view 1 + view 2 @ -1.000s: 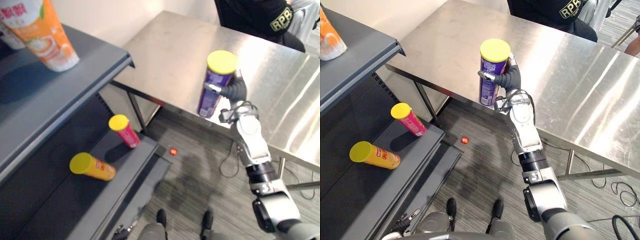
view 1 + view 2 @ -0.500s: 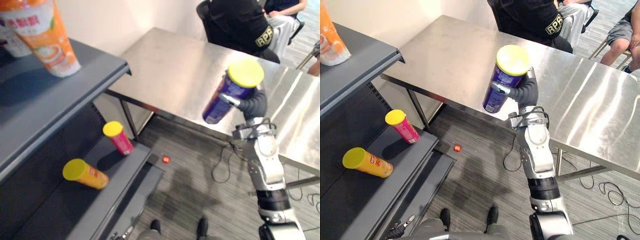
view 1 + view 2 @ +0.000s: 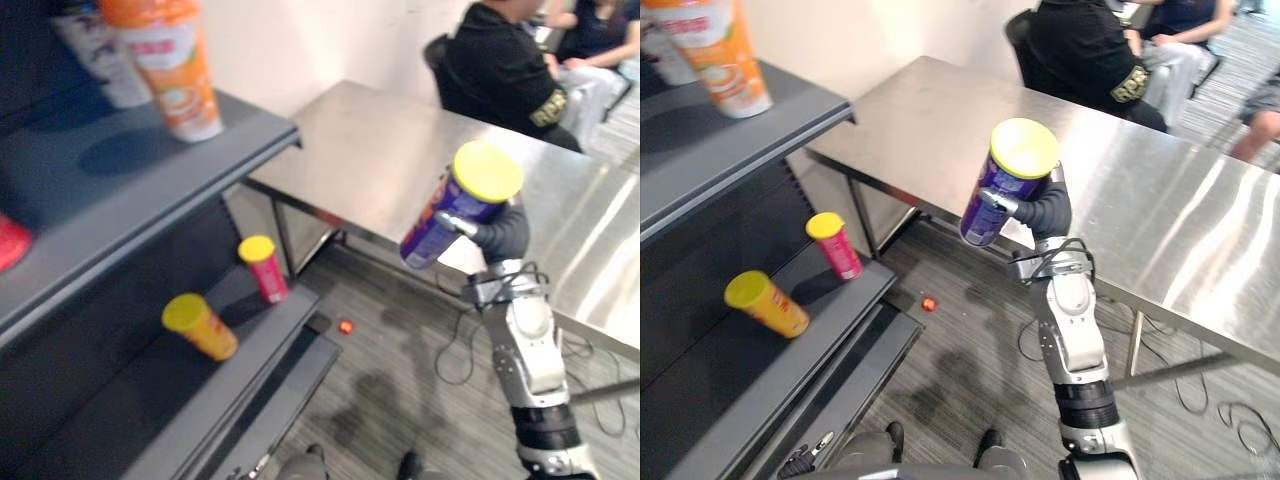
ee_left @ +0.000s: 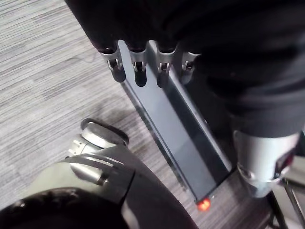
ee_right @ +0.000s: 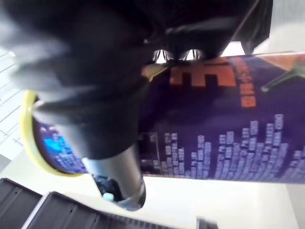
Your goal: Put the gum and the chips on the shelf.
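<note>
The chips can (image 3: 452,218) is a tall purple tube with a yellow lid, orange lettering and pale blue printed bars along its side. It is held off the steel table (image 3: 370,160), in the air by that table's near edge, with the right hand (image 3: 497,236) curled round its middle. The tube is tilted, with its lid highest and leaning toward the robot's right and its base angled down toward the shelf (image 3: 232,150). The shelf is a dark grey unit at the robot's left with an upper board and a lower board, and the can is well apart from both.
</note>
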`<state>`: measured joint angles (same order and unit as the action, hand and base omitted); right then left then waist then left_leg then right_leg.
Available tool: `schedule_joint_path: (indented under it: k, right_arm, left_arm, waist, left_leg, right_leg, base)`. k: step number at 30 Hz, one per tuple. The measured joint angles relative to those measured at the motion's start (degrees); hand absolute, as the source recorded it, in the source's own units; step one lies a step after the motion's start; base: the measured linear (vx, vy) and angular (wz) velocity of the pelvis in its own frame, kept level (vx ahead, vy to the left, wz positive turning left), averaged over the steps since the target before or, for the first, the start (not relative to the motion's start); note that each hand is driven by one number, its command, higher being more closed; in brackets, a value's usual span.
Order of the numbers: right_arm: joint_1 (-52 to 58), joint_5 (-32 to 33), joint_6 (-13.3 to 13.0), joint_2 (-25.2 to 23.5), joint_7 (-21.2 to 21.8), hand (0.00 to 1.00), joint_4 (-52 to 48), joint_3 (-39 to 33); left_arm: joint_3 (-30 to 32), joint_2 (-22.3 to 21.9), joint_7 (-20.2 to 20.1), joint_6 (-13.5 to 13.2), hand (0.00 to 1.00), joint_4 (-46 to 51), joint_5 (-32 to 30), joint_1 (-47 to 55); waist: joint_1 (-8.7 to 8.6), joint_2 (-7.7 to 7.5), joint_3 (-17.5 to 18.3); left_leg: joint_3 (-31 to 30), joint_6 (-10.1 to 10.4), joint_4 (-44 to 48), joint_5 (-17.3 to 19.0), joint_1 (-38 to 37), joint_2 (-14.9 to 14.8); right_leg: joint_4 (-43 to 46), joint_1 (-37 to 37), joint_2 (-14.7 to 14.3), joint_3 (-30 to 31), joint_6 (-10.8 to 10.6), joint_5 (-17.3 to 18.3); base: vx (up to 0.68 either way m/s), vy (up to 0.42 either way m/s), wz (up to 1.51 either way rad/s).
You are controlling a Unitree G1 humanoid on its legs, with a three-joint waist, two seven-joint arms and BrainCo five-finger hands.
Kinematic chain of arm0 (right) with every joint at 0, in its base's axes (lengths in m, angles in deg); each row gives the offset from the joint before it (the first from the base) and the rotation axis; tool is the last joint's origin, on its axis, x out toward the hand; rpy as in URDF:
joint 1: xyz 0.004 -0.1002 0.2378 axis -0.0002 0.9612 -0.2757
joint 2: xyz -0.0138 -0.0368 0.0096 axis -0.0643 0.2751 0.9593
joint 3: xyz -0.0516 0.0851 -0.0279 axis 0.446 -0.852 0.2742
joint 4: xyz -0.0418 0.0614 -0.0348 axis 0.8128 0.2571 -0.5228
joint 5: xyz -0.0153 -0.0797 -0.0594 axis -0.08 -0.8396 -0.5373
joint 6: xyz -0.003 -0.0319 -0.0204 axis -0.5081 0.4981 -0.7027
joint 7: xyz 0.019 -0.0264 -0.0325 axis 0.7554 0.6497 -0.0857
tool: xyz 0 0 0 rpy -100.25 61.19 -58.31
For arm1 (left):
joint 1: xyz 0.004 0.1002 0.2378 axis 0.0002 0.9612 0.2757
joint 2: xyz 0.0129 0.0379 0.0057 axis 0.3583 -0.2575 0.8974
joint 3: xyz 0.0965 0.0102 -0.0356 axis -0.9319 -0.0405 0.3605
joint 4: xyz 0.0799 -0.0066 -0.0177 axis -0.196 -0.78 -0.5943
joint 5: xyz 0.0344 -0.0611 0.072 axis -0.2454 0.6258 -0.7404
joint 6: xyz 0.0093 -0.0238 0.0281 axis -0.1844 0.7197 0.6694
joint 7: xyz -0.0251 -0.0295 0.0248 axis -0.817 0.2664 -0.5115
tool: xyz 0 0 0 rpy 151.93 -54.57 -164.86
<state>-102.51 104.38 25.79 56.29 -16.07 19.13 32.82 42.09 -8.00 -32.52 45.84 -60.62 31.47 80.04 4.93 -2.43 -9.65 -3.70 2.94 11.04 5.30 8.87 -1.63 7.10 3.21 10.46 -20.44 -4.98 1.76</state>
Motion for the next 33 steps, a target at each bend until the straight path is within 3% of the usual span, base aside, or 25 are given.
schedule_joint_path:
  k: [2,4,5,6,7,8,9,10,11,12,13,15,16,18,19,22,27,33]
  right_arm:
    - [-1.70,-0.01,0.01,0.30,-0.34,1.00,0.82,0.17]
    - [-3.04,-0.09,0.01,0.37,-0.75,1.00,0.94,-0.35]
    - [-4.16,-0.27,-0.06,0.38,-1.14,1.00,1.10,-1.73]
    - [-5.07,-0.60,-0.12,0.52,-1.55,1.00,1.80,-3.40]
    - [-5.29,-0.96,0.11,1.91,-2.53,1.00,2.35,-4.81]
    - [-5.21,-1.38,-0.01,2.95,-2.78,1.00,2.29,-5.55]
    - [-4.87,-1.85,-0.22,4.51,-3.26,1.00,2.50,-7.94]
    - [-4.37,-2.62,-0.24,4.38,-3.56,1.00,2.50,-10.92]
    - [-4.16,-2.90,-0.24,3.80,-3.54,1.00,2.44,-11.96]
    - [-2.80,-2.99,-0.26,3.12,-3.60,1.00,1.99,-12.70]
    - [-0.48,-3.41,-0.25,3.41,-3.53,1.00,0.87,-13.80]
    - [2.76,-3.50,-0.25,3.69,-3.65,1.00,-0.23,-16.77]
    - [3.69,-3.50,-0.12,3.65,-3.93,1.00,-0.22,-18.71]
    - [4.73,-3.51,-0.02,2.76,-4.48,1.00,-0.22,-20.87]
    - [5.09,-3.54,0.00,1.10,-5.18,1.00,-0.24,-21.61]
    - [5.17,-4.77,-0.01,-0.03,-5.64,1.00,-0.44,-21.58]
    - [5.16,-7.01,0.10,-0.87,-6.94,1.00,-0.92,-21.40]
    - [5.16,-8.04,0.23,-0.89,-7.14,1.00,-0.82,-20.84]
  left_arm:
    - [-0.13,-0.48,-0.27,-0.07,0.00,0.29,-0.04,-0.27]
    - [0.03,-0.66,-0.29,0.05,0.00,0.16,-0.04,-0.07]
    - [1.30,-0.66,-0.32,0.08,0.00,-0.47,0.01,-0.37]
    - [2.57,-1.61,-0.36,0.07,0.00,-1.35,0.04,-0.72]
    - [2.97,-3.33,-0.39,0.32,0.00,-1.87,0.03,0.42]
    - [2.93,-4.14,-0.45,0.37,0.00,-1.45,0.03,1.33]
    - [2.80,-4.80,-0.55,0.33,0.00,-0.82,0.03,1.56]
    - [3.77,-4.75,-0.61,0.19,0.00,-0.25,0.02,1.58]
    - [4.53,-4.67,-0.60,0.41,0.00,-0.31,0.00,1.36]
    - [5.38,-4.48,-0.61,0.54,0.00,-0.34,-0.05,2.77]
    - [6.85,-4.89,-0.70,0.55,0.00,-0.44,-0.16,3.68]
    - [8.08,-5.13,-0.76,0.54,0.00,-1.51,-0.20,3.96]
    - [9.03,-5.30,-0.97,0.53,0.00,-2.21,-0.40,3.94]
    - [10.43,-5.20,-0.93,0.55,0.00,-2.37,-0.63,3.81]
    - [11.19,-4.71,-0.81,0.62,0.00,-2.47,-1.10,3.93]
    - [11.15,-4.38,-0.49,1.02,0.00,-2.39,-1.18,3.82]
    - [11.04,-3.98,-0.26,1.32,0.00,-2.19,-2.19,3.72]
    - [11.20,-3.83,-0.37,1.36,0.00,-2.13,-2.51,3.71]
  waist:
    - [0.36,0.76,0.12]
    - [0.77,1.65,0.02]
    - [0.32,2.20,-0.02]
    - [0.51,3.12,-0.21]
    - [0.65,5.94,0.43]
    - [0.29,7.14,0.77]
    - [0.18,7.03,0.73]
    - [0.19,5.93,0.95]
    - [0.36,5.51,0.80]
    - [0.07,4.94,1.13]
    - [-0.24,4.87,1.50]
    - [-0.46,6.61,2.57]
    - [-0.54,7.37,2.98]
    - [-0.90,7.49,3.16]
    - [-0.95,5.66,2.92]
    - [-0.93,4.03,2.90]
    - [0.06,3.24,2.52]
    - [0.25,1.94,1.23]
  left_leg:
    - [-4.49,2.02,-5.10,-3.23,1.40,0.33]
    - [-2.72,2.17,-11.56,-3.24,1.34,-1.33]
    - [2.20,-0.79,-12.91,-3.30,2.33,-2.89]
    - [8.14,-4.99,-9.73,-4.26,4.21,-4.25]
    - [14.83,-10.41,-5.77,-8.17,4.36,-6.17]
    - [15.58,-7.76,-6.96,-11.03,3.99,-6.31]
    - [15.06,-3.90,-10.21,-18.91,4.09,-4.16]
    - [14.11,-5.32,-14.74,-24.18,3.63,-2.59]
    - [16.65,-6.74,-11.45,-21.01,3.79,-2.80]
    - [21.25,-7.22,-3.30,-13.01,3.65,-4.14]
    - [23.04,-4.57,-0.66,-9.09,2.56,-5.51]
    - [23.50,-1.07,-3.66,-6.82,-0.65,-7.06]
    - [23.51,-0.24,-6.54,-6.26,-1.45,-7.26]
    - [24.35,0.29,-9.64,-5.37,-1.93,-6.59]
    - [25.31,-0.21,-10.92,-5.63,-1.92,-5.86]
    - [24.99,-1.01,-11.89,-6.15,-2.41,-4.08]
    - [24.67,-2.47,-14.94,-7.69,-4.51,-0.98]
    - [24.88,-3.02,-16.44,-8.76,-6.45,-0.32]
  right_leg:
    - [0.79,1.47,0.24,-5.18,0.75,0.54]
    - [-0.53,1.29,-0.13,-10.11,1.34,0.61]
    - [-2.62,0.08,0.26,-14.50,1.39,0.17]
    - [-1.11,0.46,1.35,-17.53,2.00,0.64]
    - [2.87,0.41,1.29,-20.69,2.24,2.29]
    - [4.96,0.35,1.89,-21.85,1.74,4.04]
    - [7.26,0.48,4.37,-23.89,2.31,6.50]
    - [5.70,-0.03,5.98,-26.52,2.81,6.27]
    - [5.58,-0.43,6.76,-28.55,2.82,5.82]
    - [5.65,-0.69,7.74,-30.09,2.84,5.43]
    - [5.39,-1.00,7.96,-31.99,2.31,4.40]
    - [5.20,-1.56,7.58,-34.81,1.96,3.77]
    - [5.51,-1.47,7.55,-36.33,1.75,3.34]
    - [5.71,-1.59,7.91,-37.69,1.17,2.39]
    - [5.13,-1.74,8.31,-38.14,0.86,1.03]
    - [5.04,-2.33,9.62,-38.90,0.37,-0.12]
    - [7.58,-2.72,13.08,-38.69,-0.13,-0.54]
    - [7.92,-2.76,13.20,-34.89,-0.07,-0.47]
  base:
    - [-0.11,-0.124,1.35]
    - [-0.11,-0.162,1.40]
    - [-0.13,-0.086,1.45]
    - [-0.10,-0.056,1.60]
    - [-0.05,-0.024,1.25]
    - [-0.05,-0.034,1.54]
    - [-0.15,-0.041,1.61]
    - [-0.18,-0.018,1.43]
    - [-0.13,-0.085,1.01]
    - [-0.06,-0.095,0.81]
    - [-0.06,-0.074,0.81]
    - [-0.06,0.070,0.77]
    - [-0.07,0.128,0.62]
    - [-0.12,0.222,0.46]
    - [-0.13,0.238,0.37]
    - [-0.03,0.153,0.22]
    - [0.01,0.130,0.08]
    - [0.05,0.017,0.01]
